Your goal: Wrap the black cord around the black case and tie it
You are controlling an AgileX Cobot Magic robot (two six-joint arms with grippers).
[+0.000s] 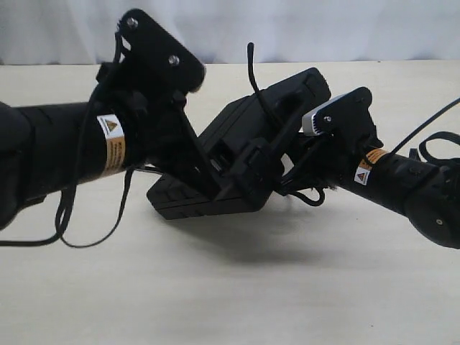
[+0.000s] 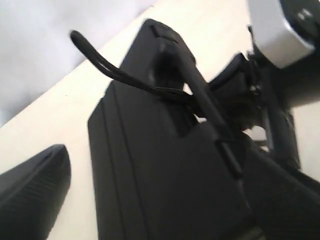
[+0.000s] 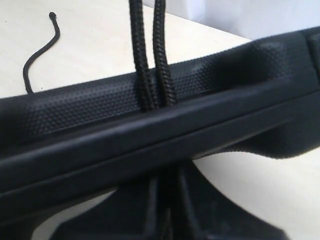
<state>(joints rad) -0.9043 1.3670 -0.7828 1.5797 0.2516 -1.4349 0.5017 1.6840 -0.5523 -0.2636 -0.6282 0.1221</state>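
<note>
There is one black case [image 1: 233,122] and one black cord [image 1: 253,75], which crosses the case's edge as two strands [image 3: 150,65] lying side by side. Two robot arms show, the left arm [image 1: 57,151] and the right arm [image 1: 410,180], above one table [image 1: 230,302].

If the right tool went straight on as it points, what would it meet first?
Probably the case, where two cord strands cross its edge; it looks very close.

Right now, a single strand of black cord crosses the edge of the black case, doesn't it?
Not quite. Two strands of the black cord cross the edge of the black case, running side by side, not one. The right wrist view shows this close up.
</note>
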